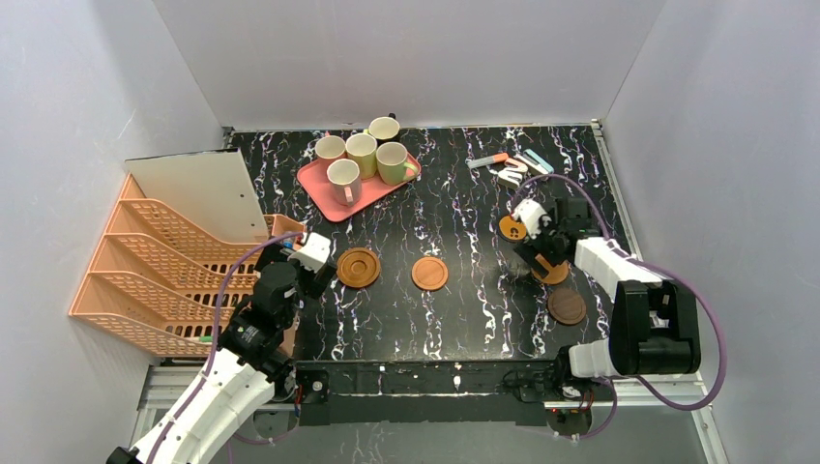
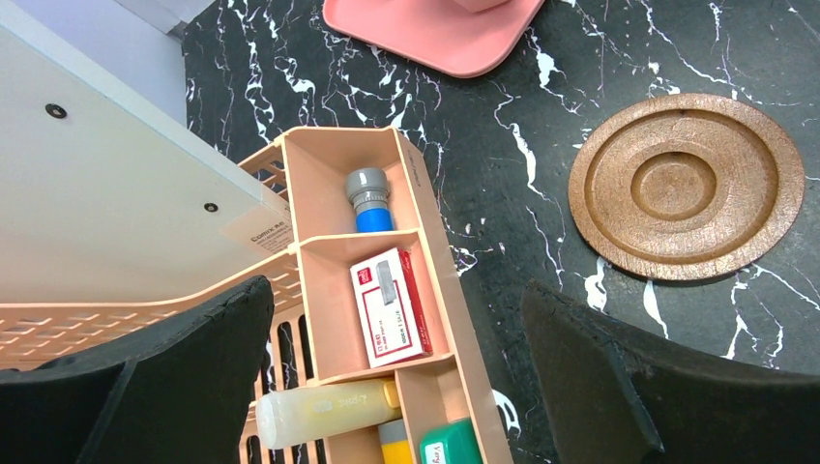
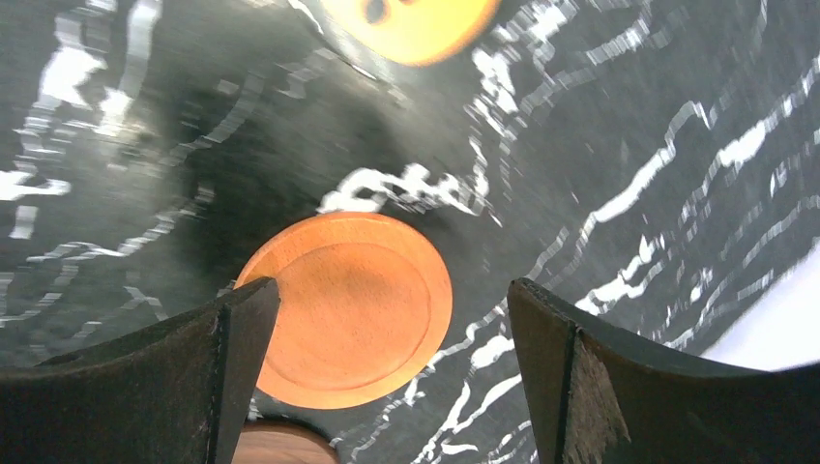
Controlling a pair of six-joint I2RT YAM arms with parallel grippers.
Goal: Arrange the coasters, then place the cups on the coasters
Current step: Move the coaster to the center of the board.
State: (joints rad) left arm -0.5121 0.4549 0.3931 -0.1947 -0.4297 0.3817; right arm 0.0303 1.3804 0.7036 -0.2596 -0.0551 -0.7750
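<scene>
Five cups point(image 1: 361, 153) stand on the pink tray point(image 1: 327, 201) at the back. A ringed brown coaster point(image 1: 358, 267) and an orange coaster point(image 1: 429, 273) lie mid-table. My left gripper point(image 1: 302, 263) is open and holds nothing, left of the ringed coaster point(image 2: 687, 186). On the right lie an orange coaster point(image 1: 511, 228), one partly under the arm point(image 1: 555, 275), and a dark brown coaster point(image 1: 567, 306). My right gripper point(image 1: 539, 253) hangs open above them. The orange coaster point(image 3: 353, 309) lies on the table between its fingers point(image 3: 222, 338), untouched.
A peach desk organiser point(image 1: 145, 280) fills the left side. Its small compartments point(image 2: 334, 174), below my left gripper point(image 2: 396, 319), hold a staples box point(image 2: 390, 307), a glue stick and a marker. Pens and small stationery point(image 1: 512, 166) lie at the back right.
</scene>
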